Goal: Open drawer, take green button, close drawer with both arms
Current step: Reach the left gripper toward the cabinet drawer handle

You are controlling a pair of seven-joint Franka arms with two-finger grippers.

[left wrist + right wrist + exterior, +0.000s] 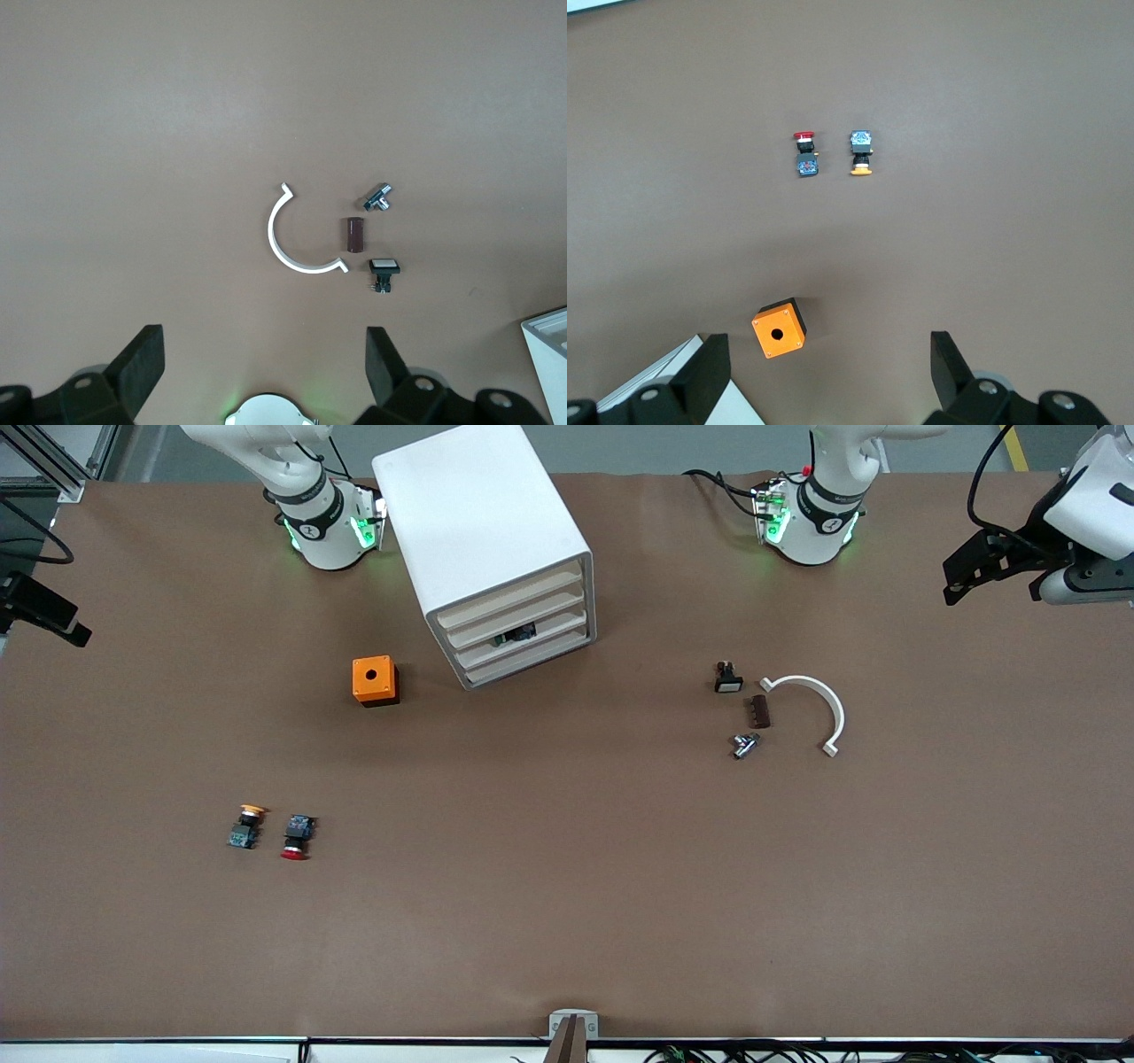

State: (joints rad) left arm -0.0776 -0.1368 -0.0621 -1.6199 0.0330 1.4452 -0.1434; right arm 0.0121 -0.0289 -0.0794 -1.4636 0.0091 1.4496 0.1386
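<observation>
Both my grippers, left (pixel 261 372) and right (pixel 824 376), are hanging open over the table, too far off to tug any slat while the button (pixel 515 636) is sitting inside the shut drawer (pixel 524 640).

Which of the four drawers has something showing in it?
The third drawer down in the white cabinet: a small dark part with a bluish block shows above its front slat. The other three show nothing.

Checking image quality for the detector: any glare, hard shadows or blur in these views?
Front view: even light, soft shadow beside the cabinet, green LED glow at both arm bases. Left wrist view: sharp, white curved part casts little shadow. Right wrist view: sharp, orange box with a short shadow.
</observation>
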